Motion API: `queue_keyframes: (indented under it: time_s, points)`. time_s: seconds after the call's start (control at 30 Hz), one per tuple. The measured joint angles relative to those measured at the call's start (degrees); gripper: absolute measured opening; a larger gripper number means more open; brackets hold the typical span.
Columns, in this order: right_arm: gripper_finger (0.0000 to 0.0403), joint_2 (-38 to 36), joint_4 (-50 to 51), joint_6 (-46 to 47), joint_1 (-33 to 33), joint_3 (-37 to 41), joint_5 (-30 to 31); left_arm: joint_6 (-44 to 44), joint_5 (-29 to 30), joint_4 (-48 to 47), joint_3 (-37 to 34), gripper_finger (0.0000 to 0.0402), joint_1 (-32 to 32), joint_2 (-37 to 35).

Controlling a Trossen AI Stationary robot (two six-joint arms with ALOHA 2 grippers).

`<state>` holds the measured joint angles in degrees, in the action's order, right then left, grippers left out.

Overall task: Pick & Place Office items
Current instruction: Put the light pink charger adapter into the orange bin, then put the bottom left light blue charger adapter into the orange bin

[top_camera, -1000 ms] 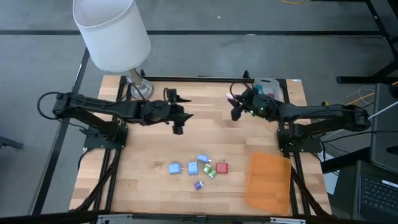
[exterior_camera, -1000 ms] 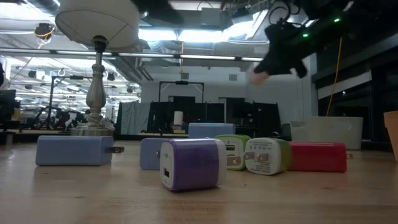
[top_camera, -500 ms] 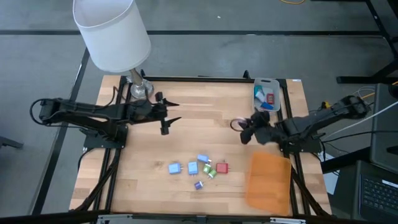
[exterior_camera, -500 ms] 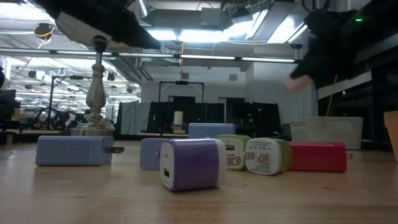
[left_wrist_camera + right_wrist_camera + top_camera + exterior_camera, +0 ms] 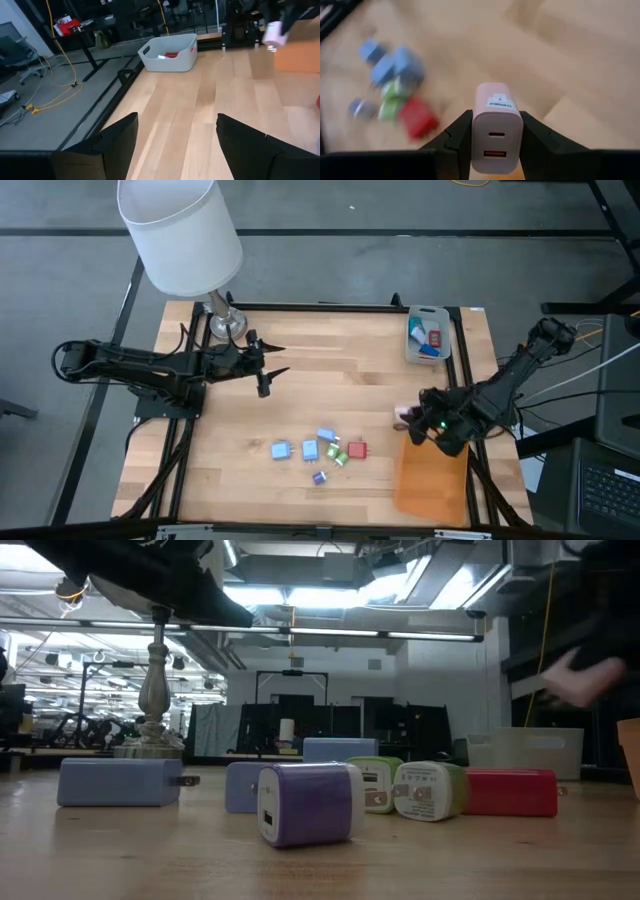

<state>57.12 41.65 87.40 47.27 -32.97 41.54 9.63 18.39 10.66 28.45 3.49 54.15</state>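
Floor blocks (image 5: 395,95) blurred; tray contents (image 5: 428,338) indistinct

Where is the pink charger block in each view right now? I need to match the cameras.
High view: pink charger block in the right gripper, at the orange sheet's upper-left corner.
Low view: blurred pink patch at the right edge, above the table.
Left wrist view: small, at top right.
Right wrist view: centre, clamped between the fingers.
Shared landmark: the grey tray.
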Motion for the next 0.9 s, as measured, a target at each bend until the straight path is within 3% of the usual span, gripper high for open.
queue_keyframes:
  time_s: [0.37, 0.6, 0.73, 0.9]
  points:
    - [0.0119, 0.49, -0.23, 16.56, 15.75, 0.00, -4.84, 0.11, -0.53, -0.09, 0.00, 0.0262, 0.00, 0.00]
    - [0.0120, 5.94, 0.77, 29.89, 21.18, 0.00, -9.34, 0.28, -2.25, -0.15, -0.02, 0.0262, 0.00, 0.02]
    - [0.0181, 9.81, -0.59, 34.06, 21.74, 0.00, -11.08, 0.11, -2.30, -0.26, -0.04, 0.0262, 0.00, 0.04]
    - [0.0251, 11.17, -2.71, 33.44, 19.96, 0.00, -7.53, -0.78, -3.54, -0.18, -0.07, 0.0262, 0.00, 0.04]
